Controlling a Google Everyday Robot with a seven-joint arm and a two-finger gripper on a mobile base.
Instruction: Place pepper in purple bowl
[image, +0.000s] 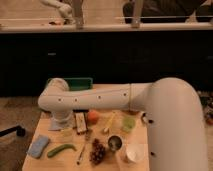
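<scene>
Dim, warm, yellowish light all over. It is brightest up top, along the pale wall behind the rail (105, 20), and the dark band below it shows almost nothing. The white arm (100, 97) has a soft sheen on top and shade underneath. The gripper (65, 127), low over the table (65, 161) at its left, sits in that shade.

Your light wooden desk (67, 163) carries a row of things along its front: a blue cloth (38, 146), the pepper (61, 149), a thin utensil (81, 154), a bunch of dark grapes (98, 151), a silver metal cup (114, 143) and a white cup (134, 152). Behind them you have a brown packet (80, 121), an orange round object (93, 116), a thin yellow-handled utensil and a light green cup (129, 123). A green bin (77, 83) sits at the back. The end effector (66, 131) hangs over the desk's left part, beside the packet.
</scene>
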